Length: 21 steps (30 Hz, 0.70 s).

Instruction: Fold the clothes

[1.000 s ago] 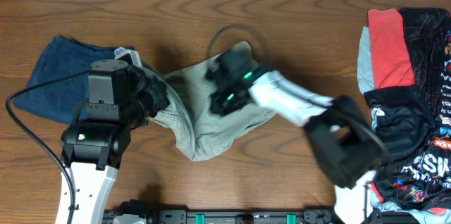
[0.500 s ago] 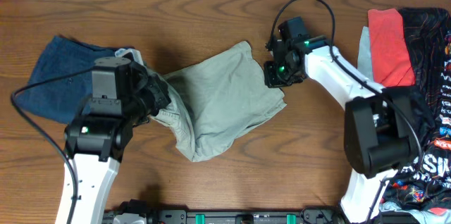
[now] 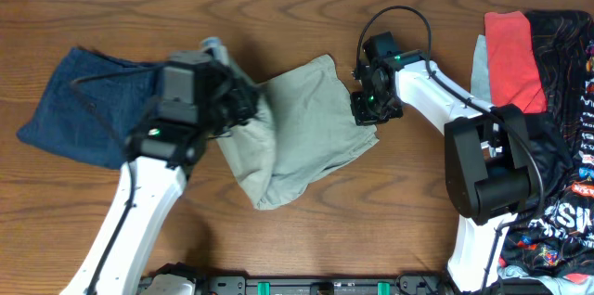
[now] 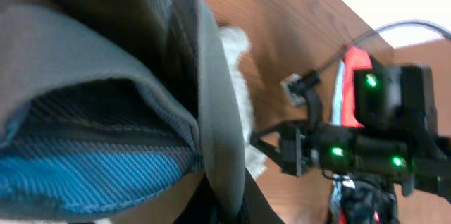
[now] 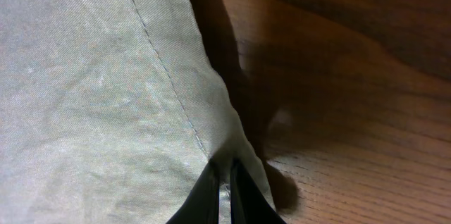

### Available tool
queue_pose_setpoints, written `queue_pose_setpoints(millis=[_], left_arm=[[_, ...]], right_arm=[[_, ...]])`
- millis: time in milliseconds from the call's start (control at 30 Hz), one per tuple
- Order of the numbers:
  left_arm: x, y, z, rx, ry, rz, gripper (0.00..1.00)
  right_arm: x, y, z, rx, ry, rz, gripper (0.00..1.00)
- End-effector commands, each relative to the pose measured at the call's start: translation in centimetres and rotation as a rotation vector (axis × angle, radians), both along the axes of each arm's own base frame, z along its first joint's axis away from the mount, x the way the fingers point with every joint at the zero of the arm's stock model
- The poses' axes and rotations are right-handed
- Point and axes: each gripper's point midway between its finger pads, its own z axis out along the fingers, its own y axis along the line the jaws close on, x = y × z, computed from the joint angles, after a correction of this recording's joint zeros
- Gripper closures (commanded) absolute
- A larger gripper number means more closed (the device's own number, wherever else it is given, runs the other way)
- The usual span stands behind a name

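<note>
Khaki shorts (image 3: 311, 137) lie crumpled in the middle of the surface (image 3: 278, 17). My left hand (image 3: 239, 105) is clenched on their waistband edge at 9 o'clock, and my right hand (image 3: 367, 109) pinches their hem at 3 o'clock. Beyond lie navy shorts (image 3: 74, 100) at 9 o'clock and a colourful pile (image 3: 543, 63) at 3 o'clock.

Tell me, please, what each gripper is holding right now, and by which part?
Both hold the khaki shorts: the left gripper at the blue-lined waistband, the right gripper pinching the opposite edge.
</note>
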Motion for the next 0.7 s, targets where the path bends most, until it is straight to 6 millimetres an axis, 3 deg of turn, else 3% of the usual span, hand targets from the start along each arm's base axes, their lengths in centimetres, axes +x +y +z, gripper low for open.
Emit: queue_pose_setpoints(millis=[0, 200, 267, 300, 333, 400, 500, 667], left_arm=[[0.7, -3.2, 0.9, -0.047, -0.03, -0.065, 0.94], [1.8, -7.7, -0.2, -0.114, -0.03, -0.107, 0.93], [2.0, -8.9, -0.5, -0.121, -0.041, -0.128, 0.63], [2.1, -9.1, -0.5, -0.122, -0.045, -0.132, 0.46], [2.3, -9.2, -0.7, -0.123, -0.047, -0.132, 0.38], [2.7, -8.8, -0.7, -0.114, -0.057, -0.127, 0.36], [3.2, -7.7, -0.9, -0.077, -0.081, -0.133, 0.36], [3.7, -3.9, -3.0, 0.055, -0.054, -0.089, 0.37]], right_arm=[[-1.4, -1.0, -2.5, -0.075, 0.062, 0.023, 0.94], [-1.7, -1.0, -2.5, -0.079, 0.075, 0.024, 0.93], [-1.8, -1.1, -2.5, -0.08, 0.079, 0.024, 0.85], [-1.9, -1.1, -2.5, -0.082, 0.084, 0.024, 0.75], [-2.1, -1.2, -2.5, -0.084, 0.09, 0.025, 0.66], [-2.3, -1.3, -2.5, -0.088, 0.101, 0.022, 0.59], [-2.2, -2.5, -1.8, -0.116, 0.101, -0.016, 0.57], [-0.6, -6.4, 1.8, -0.194, 0.03, -0.157, 0.57]])
